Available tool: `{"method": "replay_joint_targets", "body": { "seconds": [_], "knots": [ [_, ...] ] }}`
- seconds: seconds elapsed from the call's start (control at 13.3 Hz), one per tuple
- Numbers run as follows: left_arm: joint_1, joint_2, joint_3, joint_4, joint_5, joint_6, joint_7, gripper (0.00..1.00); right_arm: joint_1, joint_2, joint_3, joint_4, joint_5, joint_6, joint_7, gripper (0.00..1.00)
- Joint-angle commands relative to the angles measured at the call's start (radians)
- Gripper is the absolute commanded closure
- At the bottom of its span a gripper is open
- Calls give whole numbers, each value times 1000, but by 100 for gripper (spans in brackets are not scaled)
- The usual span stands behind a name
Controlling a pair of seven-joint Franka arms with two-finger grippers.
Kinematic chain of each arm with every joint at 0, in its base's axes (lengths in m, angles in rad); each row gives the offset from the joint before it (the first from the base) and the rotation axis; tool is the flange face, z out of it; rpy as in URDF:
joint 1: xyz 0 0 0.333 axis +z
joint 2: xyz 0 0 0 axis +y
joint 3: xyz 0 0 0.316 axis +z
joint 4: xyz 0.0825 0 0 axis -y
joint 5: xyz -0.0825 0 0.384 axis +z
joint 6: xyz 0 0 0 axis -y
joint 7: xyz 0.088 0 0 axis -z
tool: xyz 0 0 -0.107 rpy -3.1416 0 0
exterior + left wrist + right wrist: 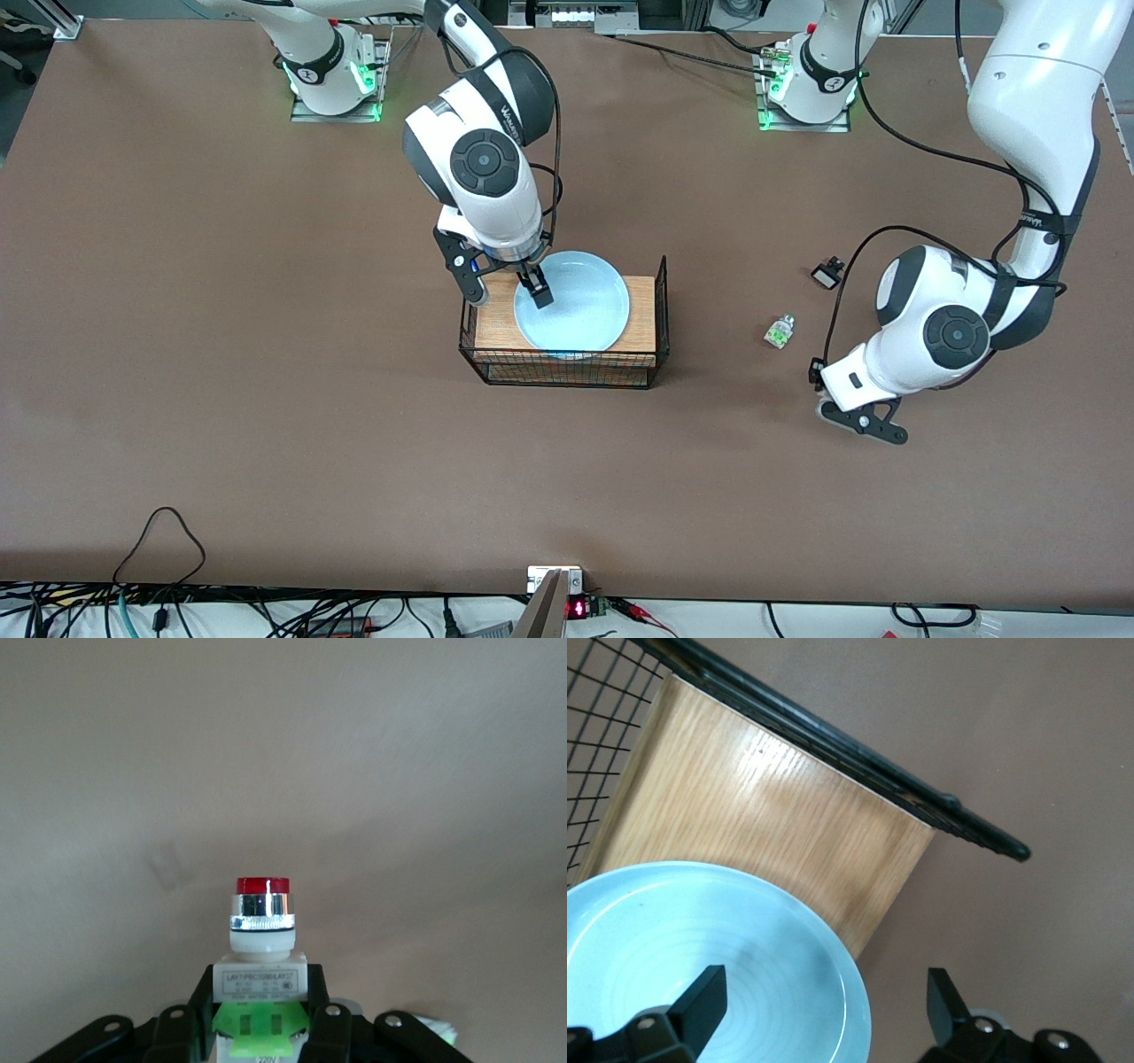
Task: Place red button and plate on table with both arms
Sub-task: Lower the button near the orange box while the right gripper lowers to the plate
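Right pincer (819,997) open astride plate (572,301) rim on rack (644,306), left pincer (261,1014) clamping red button (262,930) over table (266,399)

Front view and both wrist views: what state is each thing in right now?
Red button: clamped in the left gripper, above the table.
Plate: flat on the wire rack, not lifted.
Right gripper: open, fingers astride the plate's rim.
Green-and-clear piece: loose on the table, beside the left arm.
Small black part: loose on the table.
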Motion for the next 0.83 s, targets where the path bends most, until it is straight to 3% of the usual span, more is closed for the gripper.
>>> {"method": "replay_joint_targets", "body": {
  "seconds": [0.0,0.38,0.75],
  "knots": [
    [50,-46,-10,-108,-15,53,34,79,29,24,-12,22,9,-5,17,0],
    [77,-31,-4,-140,-2,58,36,79,42,27,-12,-32,0,104,5,0],
    [79,-24,-4,-140,-1,59,36,79,36,15,-12,-53,7,115,3,4]
  ]
}}
